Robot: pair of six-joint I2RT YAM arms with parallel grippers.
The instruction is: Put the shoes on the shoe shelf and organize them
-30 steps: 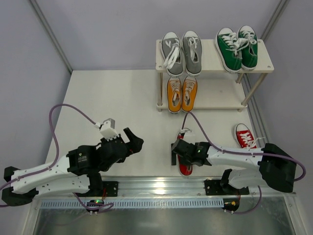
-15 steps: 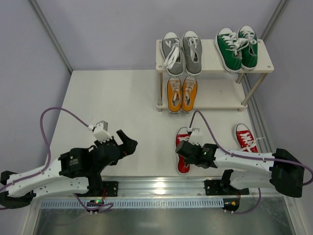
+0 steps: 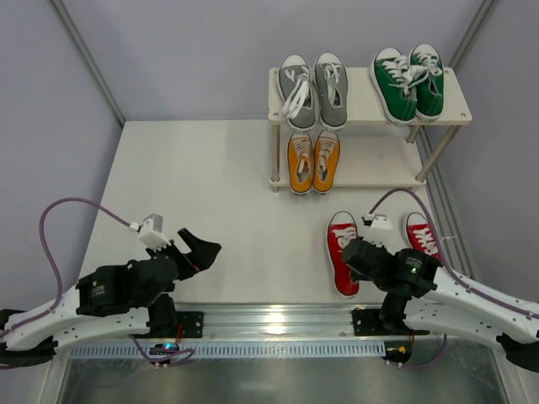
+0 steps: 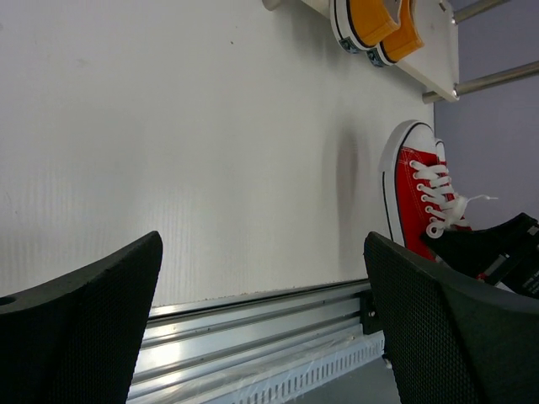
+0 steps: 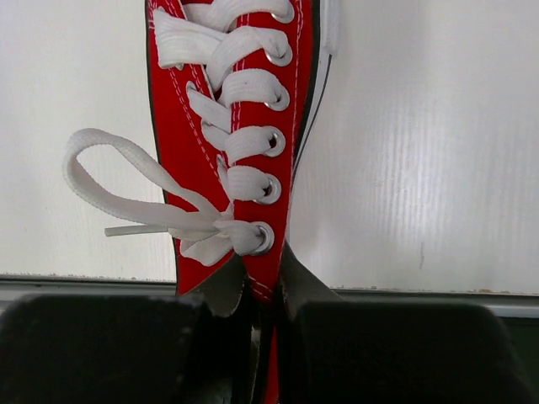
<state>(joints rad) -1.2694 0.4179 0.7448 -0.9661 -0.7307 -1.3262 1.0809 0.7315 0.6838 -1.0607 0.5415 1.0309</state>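
A red shoe (image 3: 340,244) is held up toe-away above the near right of the table, and my right gripper (image 3: 351,261) is shut on it. In the right wrist view the right gripper (image 5: 268,286) pinches the red shoe (image 5: 236,126) by its side wall, just below the last eyelet. A second red shoe (image 3: 418,233) sits to its right, partly hidden by the arm. The shoe shelf (image 3: 362,105) stands at the back right with a grey pair (image 3: 313,88) and a green pair (image 3: 408,82) on top and an orange pair (image 3: 313,160) below. My left gripper (image 3: 198,251) is open and holds nothing.
The left wrist view shows its wide-apart fingers (image 4: 84,320) over the metal rail (image 4: 253,316) at the table's near edge, the red shoe (image 4: 417,202) to the right, and the orange pair (image 4: 375,25) far off. The shelf's lower board (image 3: 379,160) is bare to the right of the orange pair.
My right gripper shut on the red shoe and moved it to the right, nearer the other red shoe. The left arm drew back to the left and toward the near edge.
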